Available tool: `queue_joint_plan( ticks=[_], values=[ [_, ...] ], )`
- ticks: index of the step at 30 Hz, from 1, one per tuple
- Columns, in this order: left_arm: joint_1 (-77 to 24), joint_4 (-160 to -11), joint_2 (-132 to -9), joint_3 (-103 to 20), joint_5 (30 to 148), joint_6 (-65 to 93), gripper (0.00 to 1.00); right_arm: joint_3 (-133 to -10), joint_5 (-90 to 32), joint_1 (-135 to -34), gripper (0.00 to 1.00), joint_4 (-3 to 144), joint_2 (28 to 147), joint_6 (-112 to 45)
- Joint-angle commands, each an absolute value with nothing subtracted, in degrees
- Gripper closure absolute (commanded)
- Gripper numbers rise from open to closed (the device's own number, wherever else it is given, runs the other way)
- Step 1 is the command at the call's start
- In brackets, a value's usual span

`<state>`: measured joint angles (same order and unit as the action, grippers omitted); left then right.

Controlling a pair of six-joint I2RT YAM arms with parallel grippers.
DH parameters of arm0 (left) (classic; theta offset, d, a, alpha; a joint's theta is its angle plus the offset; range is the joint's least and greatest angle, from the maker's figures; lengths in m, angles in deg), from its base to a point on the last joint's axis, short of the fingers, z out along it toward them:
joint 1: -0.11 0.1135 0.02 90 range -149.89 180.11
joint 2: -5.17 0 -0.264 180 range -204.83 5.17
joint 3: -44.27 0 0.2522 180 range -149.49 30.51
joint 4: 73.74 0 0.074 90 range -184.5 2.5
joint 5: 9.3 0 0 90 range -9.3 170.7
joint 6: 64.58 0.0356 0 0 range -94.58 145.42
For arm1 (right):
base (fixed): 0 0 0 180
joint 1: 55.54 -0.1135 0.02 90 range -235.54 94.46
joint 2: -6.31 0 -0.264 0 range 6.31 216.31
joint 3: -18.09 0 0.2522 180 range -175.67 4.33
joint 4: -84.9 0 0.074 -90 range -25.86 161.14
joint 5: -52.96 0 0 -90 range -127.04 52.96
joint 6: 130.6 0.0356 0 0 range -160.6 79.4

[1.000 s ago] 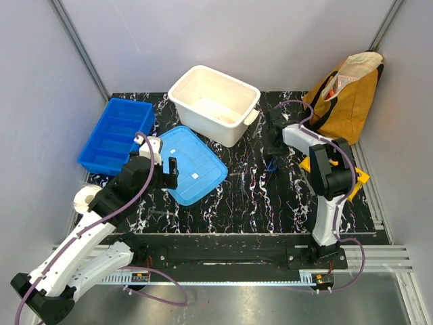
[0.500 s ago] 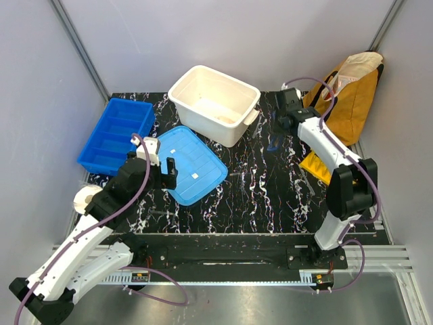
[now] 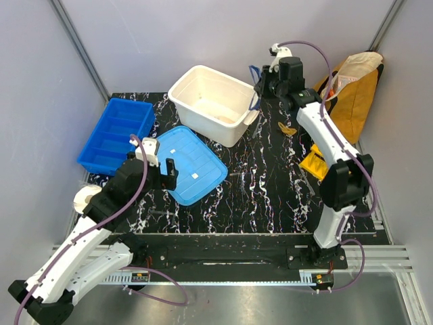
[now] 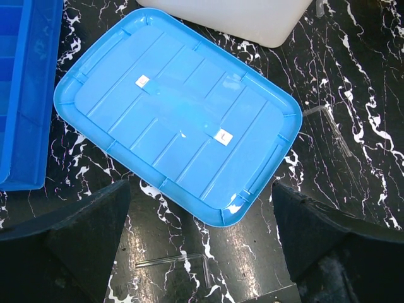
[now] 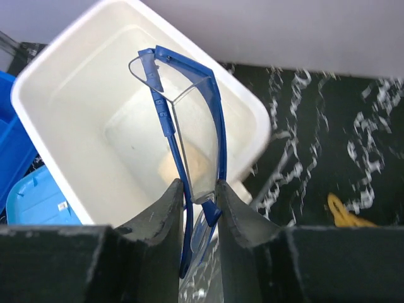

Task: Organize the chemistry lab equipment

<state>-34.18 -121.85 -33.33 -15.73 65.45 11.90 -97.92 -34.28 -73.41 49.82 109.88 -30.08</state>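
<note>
My right gripper (image 5: 199, 189) is shut on blue-framed safety glasses (image 5: 184, 120) and holds them in the air over the right rim of the white tub (image 5: 76, 132). In the top view the glasses (image 3: 255, 84) hang at the tub (image 3: 196, 84) by the right gripper (image 3: 264, 82). My left gripper (image 4: 201, 240) is open and empty over the table, just below the near corner of the light blue lid (image 4: 170, 113). A bent glass tube (image 4: 180, 260) lies on the table between its fingers.
A blue divided bin (image 3: 115, 132) stands at the left. A mustard tote bag (image 3: 348, 95) leans at the back right. A yellow item (image 3: 287, 128) and another yellow piece (image 3: 312, 166) lie on the right. A second glass tube (image 4: 328, 123) lies right of the lid.
My right arm has lifted the glasses off the table and swung them back and left to the tub's right rim. The left arm has barely moved.
</note>
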Motion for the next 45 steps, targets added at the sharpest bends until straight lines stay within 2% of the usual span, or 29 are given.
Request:
queue_joint_plan(
  ticks=[1,6,11,19,23,31,38,45],
  values=[
    [-34.3,-119.2,-32.1,-15.2,66.4,12.3,0.02,-107.1,-25.8,-73.8,0.70,56.9,116.1,-36.7],
    [-34.4,-119.1,-32.1,-15.2,66.0,12.6,0.02,-110.3,-19.6,-74.4,0.68,63.1,121.4,-40.1],
    [-34.4,-119.0,-32.3,-15.1,65.8,12.6,0.02,-113.7,-18.5,-76.2,0.68,67.3,127.1,-43.2],
    [-34.4,-119.1,-32.4,-15.1,65.1,13.1,0.02,-132.9,-23.2,-79.8,0.66,57.0,142.0,-48.4],
    [-34.3,-119.0,-32.4,-15.0,65.1,13.1,0.02,-137.8,-26.3,-80.5,0.64,53.7,147.5,-49.8],
    [-34.4,-118.8,-33.1,-14.9,65.4,13.1,0.02,-137.8,-28.3,-81.0,0.63,53.7,149.7,-49.9],
    [-34.4,-118.8,-33.1,-14.8,64.9,13.2,0.02,-139.4,-29.5,-81.2,0.46,51.5,147.2,-50.4],
    [-34.4,-118.9,-33.8,-15.0,65.2,13.3,0.02,-139.0,-31.5,-81.2,0.45,45.4,140.4,-50.4]
  ],
)
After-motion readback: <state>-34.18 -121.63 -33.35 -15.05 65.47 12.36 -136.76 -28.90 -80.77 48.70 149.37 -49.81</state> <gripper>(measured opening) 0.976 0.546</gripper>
